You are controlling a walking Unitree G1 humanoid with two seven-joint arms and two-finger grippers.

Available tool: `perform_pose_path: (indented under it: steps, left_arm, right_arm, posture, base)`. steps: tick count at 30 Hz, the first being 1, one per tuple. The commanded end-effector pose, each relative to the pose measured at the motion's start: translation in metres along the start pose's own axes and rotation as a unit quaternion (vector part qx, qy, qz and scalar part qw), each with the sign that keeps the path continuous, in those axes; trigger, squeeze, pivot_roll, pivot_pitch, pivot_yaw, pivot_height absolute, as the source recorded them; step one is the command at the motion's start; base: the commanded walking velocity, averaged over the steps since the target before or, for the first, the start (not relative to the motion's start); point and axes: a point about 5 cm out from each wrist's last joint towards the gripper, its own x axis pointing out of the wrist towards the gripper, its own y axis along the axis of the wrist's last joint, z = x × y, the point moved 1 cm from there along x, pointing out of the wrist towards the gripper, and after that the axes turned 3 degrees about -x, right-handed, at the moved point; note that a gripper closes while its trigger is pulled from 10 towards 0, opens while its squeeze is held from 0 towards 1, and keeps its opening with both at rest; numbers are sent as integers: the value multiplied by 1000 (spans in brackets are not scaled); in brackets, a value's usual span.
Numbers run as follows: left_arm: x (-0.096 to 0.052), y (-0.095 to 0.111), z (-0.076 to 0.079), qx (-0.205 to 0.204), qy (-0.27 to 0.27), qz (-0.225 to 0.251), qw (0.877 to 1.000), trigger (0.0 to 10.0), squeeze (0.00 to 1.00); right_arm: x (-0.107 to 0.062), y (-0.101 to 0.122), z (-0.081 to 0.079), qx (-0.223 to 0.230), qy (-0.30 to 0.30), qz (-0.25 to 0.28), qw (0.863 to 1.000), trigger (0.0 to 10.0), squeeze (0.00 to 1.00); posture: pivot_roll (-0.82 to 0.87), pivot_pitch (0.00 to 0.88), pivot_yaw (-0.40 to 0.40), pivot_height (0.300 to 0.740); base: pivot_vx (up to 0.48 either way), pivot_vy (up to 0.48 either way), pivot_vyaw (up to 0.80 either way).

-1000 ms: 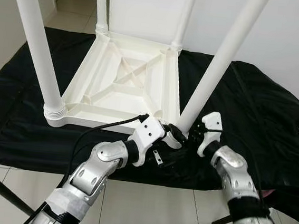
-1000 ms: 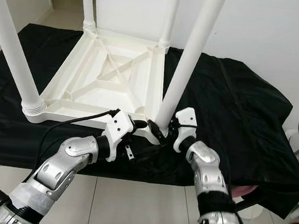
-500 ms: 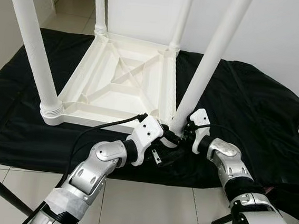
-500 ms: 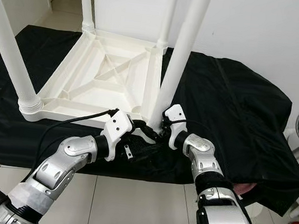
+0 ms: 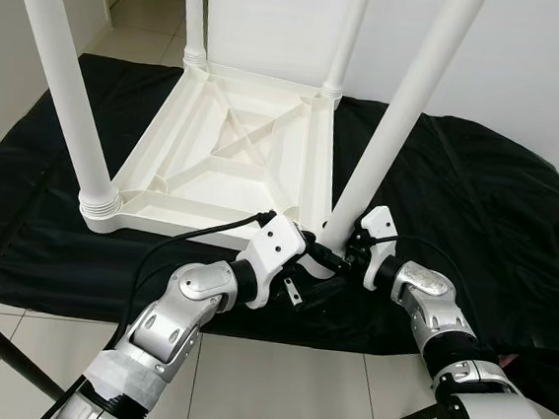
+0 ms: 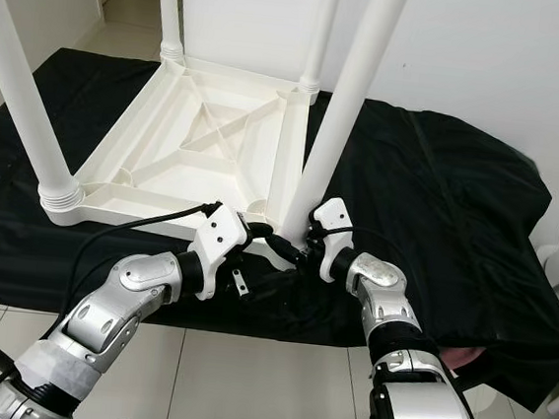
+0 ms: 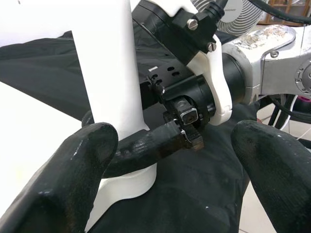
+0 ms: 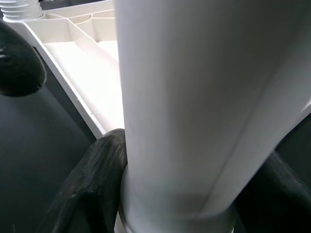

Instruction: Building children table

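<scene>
Both grippers meet at the near right leg (image 5: 391, 131) of the upturned table (image 5: 227, 160). Right gripper (image 6: 300, 251) pinches the base of that leg, one black finger (image 8: 90, 187) on each side of it. Left gripper (image 5: 326, 260) sits just left of it, fingers (image 7: 63, 184) spread, near the same base without gripping. Table lies on a black cloth (image 5: 478, 209) in the middle of the scene, four legs pointing up. Far behind stands a white wall (image 5: 531, 65).
</scene>
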Motion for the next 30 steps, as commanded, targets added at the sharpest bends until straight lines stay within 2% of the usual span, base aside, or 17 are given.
perform_pose_path:
  steps: [1,3,4,5,9,11,12,13,15,16,19,20,21,23,24,26,30]
  left_arm:
    - [2,-1,0,2,4,-4,1000,10000,0]
    - [2,-1,1,1,4,-4,1000,10000,0]
    - [2,-1,1,1,4,-4,1000,10000,0]
    - [1,-2,1,0,4,-5,1000,10000,0]
    - [1,-2,2,-1,3,-6,1000,10000,0]
    - [1,-3,3,-3,3,-6,1000,10000,0]
    - [1,-3,4,-4,3,-7,1000,10000,0]
    - [1,-3,4,-4,3,-7,1000,10000,0]
    - [0,-3,5,-5,3,-6,1000,10000,0]
    - [0,-3,5,-5,3,-6,1000,10000,0]
    - [0,-4,5,-6,3,-7,1000,10000,0]
    - [0,-4,5,-6,4,-7,1000,10000,0]
    - [0,-4,5,-6,4,-7,1000,10000,0]
    - [-1,-4,5,-7,5,-7,1000,10000,0]
    - [-1,-3,5,-7,6,-6,1000,10000,0]
    - [-1,-3,5,-8,7,-5,1000,10000,0]
    - [-1,-3,6,-9,7,-5,1000,10000,0]
  right_arm:
    - [-4,-8,2,25,-39,-3,999,10000,0]
    - [-7,-9,3,22,-114,-1,993,10000,0]
    - [-7,-9,3,22,-114,-1,993,10000,0]
    - [-7,-9,3,27,-144,0,989,10000,0]
    - [-7,-7,0,26,-165,8,986,10000,0]
    - [-6,-6,-7,29,-183,11,983,10000,0]
    - [-3,-8,-17,46,-218,6,975,10000,0]
    - [-3,-8,-17,46,-218,6,975,10000,0]
    - [-2,-9,-22,61,-270,3,961,10000,0]
    - [-2,-9,-22,61,-270,3,961,10000,0]
    - [-2,-9,-26,59,-331,-8,942,10000,0]
    - [-1,-7,-33,75,-379,-9,922,10000,0]
    - [-1,-7,-33,75,-379,-9,922,10000,0]
    - [-1,-6,-37,91,-411,-11,907,10000,0]
    - [0,-4,-39,97,-415,-5,905,10000,0]
    - [3,2,-44,104,-407,13,908,10000,0]
    - [2,6,-43,105,-410,22,906,10000,0]
  posture:
    - [-35,0,-43,740]
    - [-36,0,-45,740]
    - [-36,0,-45,740]
    - [-37,0,-47,740]
    - [-36,0,-49,740]
    - [-38,0,-50,740]
    - [-38,0,-50,740]
    - [-38,0,-50,740]
    - [-38,0,-52,740]
    - [-38,0,-52,740]
    - [-37,0,-54,740]
    - [-29,0,-60,740]
    - [-29,0,-60,740]
    - [-25,0,-62,740]
    - [-24,0,-61,740]
    - [-22,0,-59,740]
    - [-23,0,-61,740]
  base:
    - [0,0,0]
    - [0,0,0]
    - [0,0,0]
    - [0,0,0]
    - [0,0,0]
    - [0,0,0]
    - [0,0,0]
    - [0,0,0]
    - [0,0,0]
    - [0,0,0]
    - [0,0,0]
    - [0,0,0]
    - [0,0,0]
    - [0,0,0]
    - [0,0,0]
    - [0,0,0]
    - [0,0,0]
